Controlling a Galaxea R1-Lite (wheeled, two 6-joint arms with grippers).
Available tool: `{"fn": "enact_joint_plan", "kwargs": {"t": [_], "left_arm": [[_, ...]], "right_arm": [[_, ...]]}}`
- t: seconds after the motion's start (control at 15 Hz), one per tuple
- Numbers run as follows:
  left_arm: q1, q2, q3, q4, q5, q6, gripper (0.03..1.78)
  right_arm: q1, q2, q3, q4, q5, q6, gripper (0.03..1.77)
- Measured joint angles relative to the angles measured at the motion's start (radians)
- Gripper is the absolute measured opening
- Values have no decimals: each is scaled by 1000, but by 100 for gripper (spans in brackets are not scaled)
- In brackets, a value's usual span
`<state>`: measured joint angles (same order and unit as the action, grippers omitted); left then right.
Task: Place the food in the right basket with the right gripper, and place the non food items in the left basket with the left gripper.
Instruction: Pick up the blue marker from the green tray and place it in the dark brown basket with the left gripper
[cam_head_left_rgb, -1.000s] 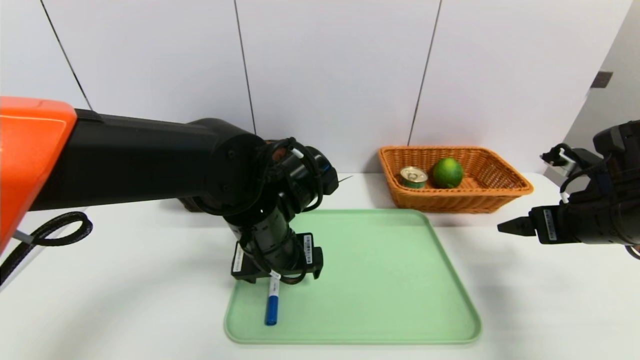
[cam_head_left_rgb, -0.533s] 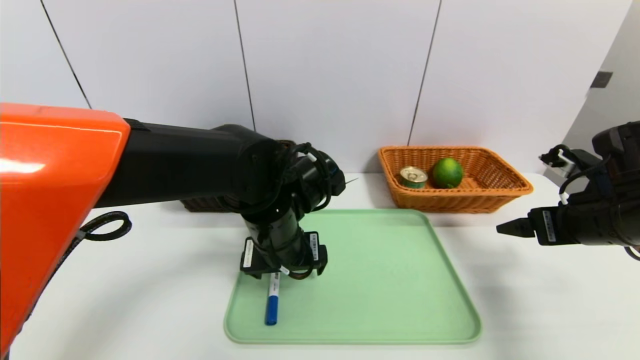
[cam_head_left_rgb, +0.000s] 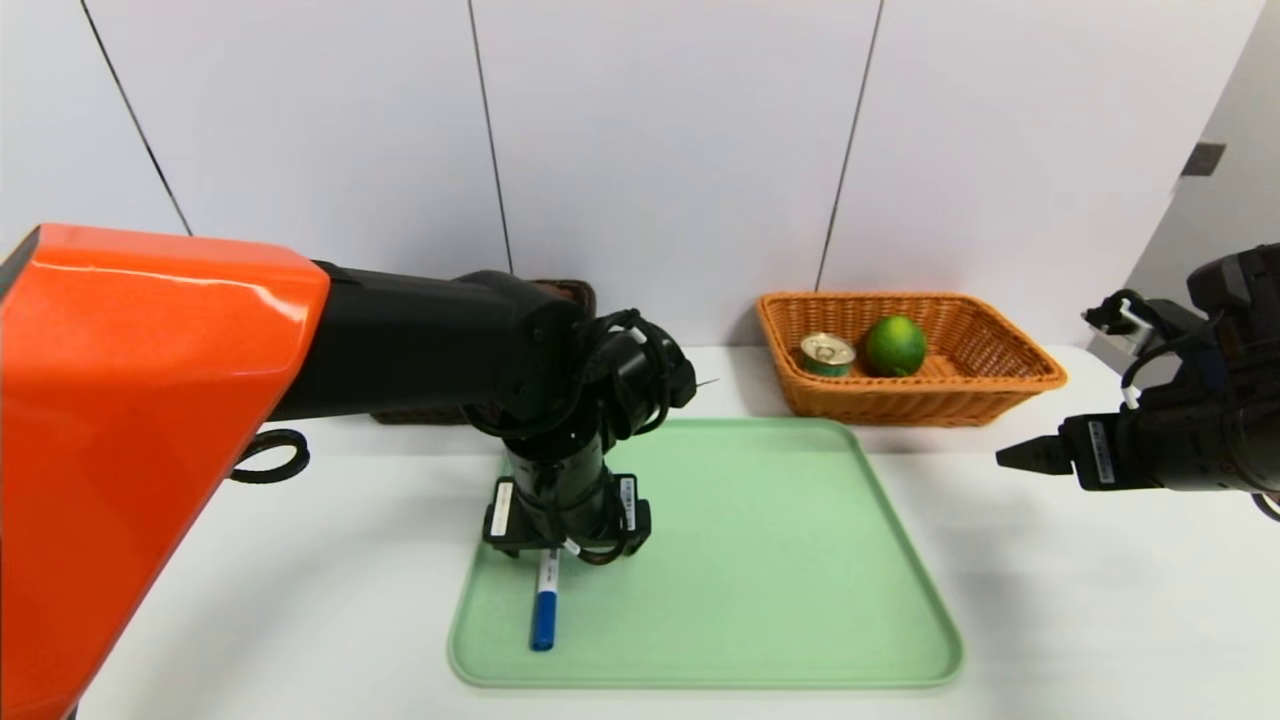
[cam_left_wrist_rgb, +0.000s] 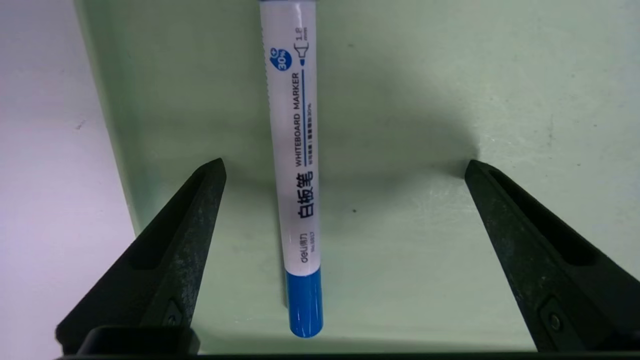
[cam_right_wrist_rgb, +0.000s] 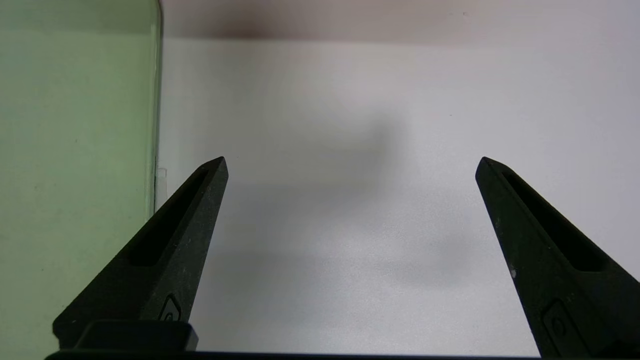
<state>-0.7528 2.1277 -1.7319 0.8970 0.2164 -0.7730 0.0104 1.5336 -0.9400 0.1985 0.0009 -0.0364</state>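
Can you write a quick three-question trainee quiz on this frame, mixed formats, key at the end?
1. True or false: the left gripper is shut on the marker.
2. Where does the marker lie? A) in the orange basket B) on the green tray C) on the bare table
3. Fill in: the orange basket holds the tin can and the ____.

Key
1. False: its jaws stand open on either side of the marker, not touching it.
2. B, near the tray's left edge.
3. Lime. The right gripper is parked open over the table, right of the tray.
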Motion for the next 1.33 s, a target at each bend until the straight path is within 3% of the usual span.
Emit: {"fn": "enact_joint_plan", "kwargs": {"t": [0.4, 0.67, 0.93, 1.07, 1.33], "left_arm": [[1, 13, -5, -2, 1, 14, 169], [1, 17, -3, -2, 0, 14, 113], [1, 17, -1, 6, 1, 14, 77], [1, 17, 1, 22, 2, 12, 18], [1, 11, 2, 28, 1, 9, 18]], "right_arm": [[0, 1, -1, 0, 1, -1, 171], [-1, 0, -2, 0, -1, -3, 171], [0, -4, 0, 0, -1, -3, 171], [0, -7, 0, 0, -1, -3, 171], [2, -16, 4, 0, -3, -3, 171]]}}
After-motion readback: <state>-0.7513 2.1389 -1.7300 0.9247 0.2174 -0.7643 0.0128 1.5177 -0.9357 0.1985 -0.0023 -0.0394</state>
